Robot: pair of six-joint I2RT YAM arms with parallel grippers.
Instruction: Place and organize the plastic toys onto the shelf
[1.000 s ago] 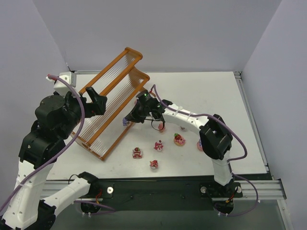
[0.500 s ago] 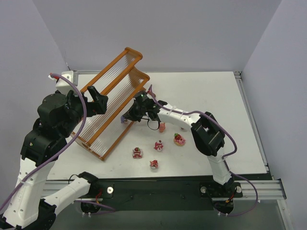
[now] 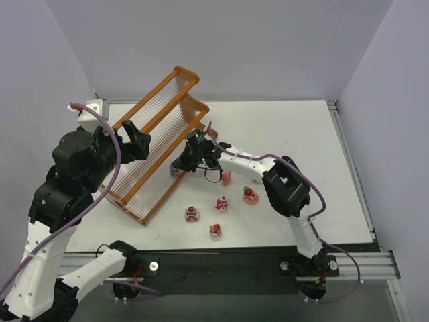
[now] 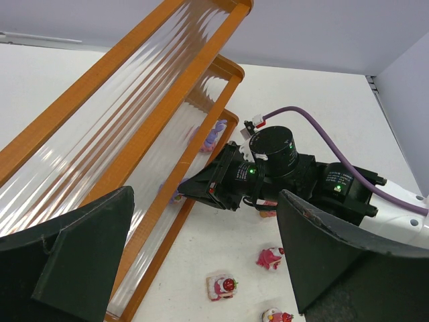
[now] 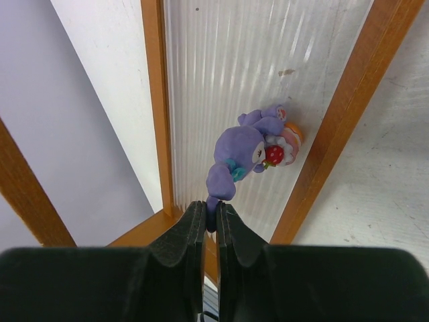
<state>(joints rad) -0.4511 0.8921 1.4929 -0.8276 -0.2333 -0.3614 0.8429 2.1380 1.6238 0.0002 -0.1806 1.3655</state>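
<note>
White table (image 3: 288, 127), pale lilac walls. At far left my left gripper (image 3: 136, 139) hangs spread wide and empty against the shelf's (image 3: 154, 144) outer flank. It has barely shifted in the last second.

The change is on the right arm. Its elbow has swung in leftward and the reach has lengthened, bringing the right gripper (image 5: 210, 225) up to the lowest tier. The tips are clenched on a thin end of the purple bunny (image 5: 244, 157), which lies over the ribbed slat just inside the front rail. I cannot tell whether it rests on the slat or is only close. My read is that placement is imminent and release is the next call.

Shelf: orange-brown frame, with clear corrugated slats that smear whatever is behind them. Bunny: glossy, rounded, hugging a small cake with a red berry. I expect it to be slippery on ridged plastic.

To the right, five pink-red toys (image 3: 221, 203) sit loose on the table, unplaced.
</note>
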